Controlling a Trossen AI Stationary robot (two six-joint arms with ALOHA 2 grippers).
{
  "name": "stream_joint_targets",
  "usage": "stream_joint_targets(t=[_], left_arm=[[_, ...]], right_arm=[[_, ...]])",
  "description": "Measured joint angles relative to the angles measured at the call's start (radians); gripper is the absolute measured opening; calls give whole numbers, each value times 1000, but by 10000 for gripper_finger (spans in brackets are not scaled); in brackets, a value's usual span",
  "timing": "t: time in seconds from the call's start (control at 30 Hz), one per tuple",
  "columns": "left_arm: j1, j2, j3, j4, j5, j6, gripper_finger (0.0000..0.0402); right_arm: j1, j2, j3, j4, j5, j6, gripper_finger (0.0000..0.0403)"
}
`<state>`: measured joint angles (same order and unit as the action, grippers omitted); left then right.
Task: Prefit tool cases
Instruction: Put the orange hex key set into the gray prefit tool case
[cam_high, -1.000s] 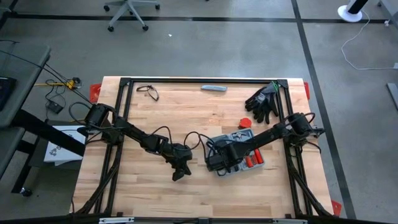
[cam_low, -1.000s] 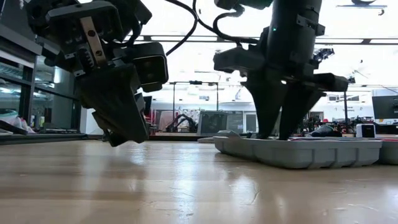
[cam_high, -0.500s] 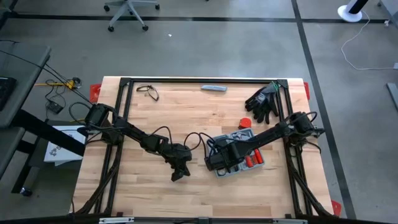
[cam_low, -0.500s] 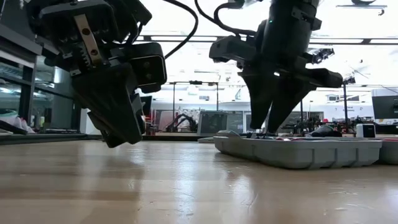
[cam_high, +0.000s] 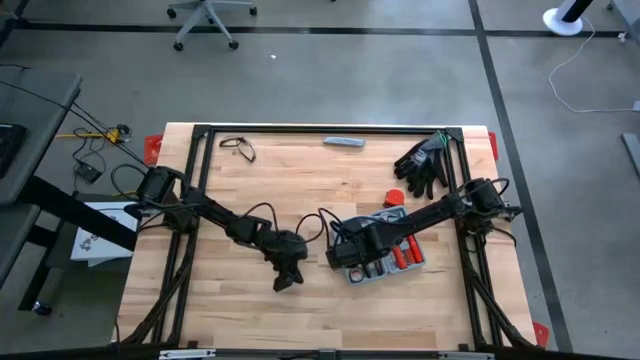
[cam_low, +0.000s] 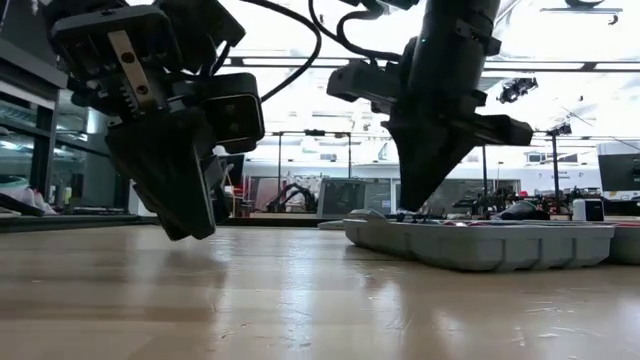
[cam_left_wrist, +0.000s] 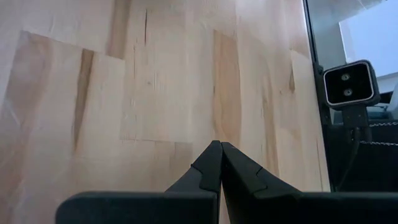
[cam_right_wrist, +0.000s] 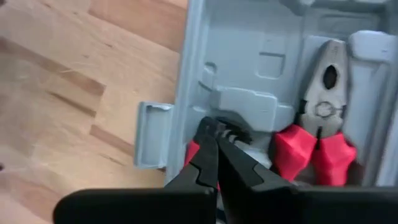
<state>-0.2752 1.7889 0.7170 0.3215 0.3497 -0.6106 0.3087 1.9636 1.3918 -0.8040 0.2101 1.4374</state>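
Observation:
The grey-blue tool case (cam_high: 385, 262) lies open on the table right of centre, its moulded tray facing up; the low view shows it as a flat tray (cam_low: 480, 245). Red-handled pliers (cam_right_wrist: 323, 112) rest in one recess. My right gripper (cam_right_wrist: 214, 134) points down into the case's left part, fingers shut, next to a second red-handled tool (cam_right_wrist: 193, 152); it shows from the side in the low view (cam_low: 412, 208). My left gripper (cam_high: 288, 278) hangs shut a little above the bare wood left of the case (cam_left_wrist: 217, 146). My right gripper comes from above with shut fingers whose tips stand at a dark toothed tool part (cam_right_wrist: 231, 130) in a recess near the case's latch side. The fingers hide the spot, so I cannot tell whether they touch it or have anything between them.
Black gloves (cam_high: 422, 165) lie at the far right, a slim grey bar (cam_high: 343, 142) and glasses (cam_high: 237, 148) along the far edge, a small red thing (cam_high: 394, 197) just beyond the case. The case's latch tab (cam_right_wrist: 151, 134) sticks out over the wood.
My right gripper has shut over the case: in the low view its fingers stood apart a second ago and now meet in one point. The case has stayed where it was.

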Motion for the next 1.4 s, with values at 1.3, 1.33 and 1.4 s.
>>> stream_joint_targets(t=[1.3,1.33,1.4], left_arm=[[3,0,0,-34,12,21,0],[3,0,0,-34,12,21,0],[3,0,0,-34,11,21,0]], right_arm=[[-51,21,0,27,-30,-92,0],[-48,21,0,27,-36,-92,0],[-44,21,0,26,-33,-89,0]])
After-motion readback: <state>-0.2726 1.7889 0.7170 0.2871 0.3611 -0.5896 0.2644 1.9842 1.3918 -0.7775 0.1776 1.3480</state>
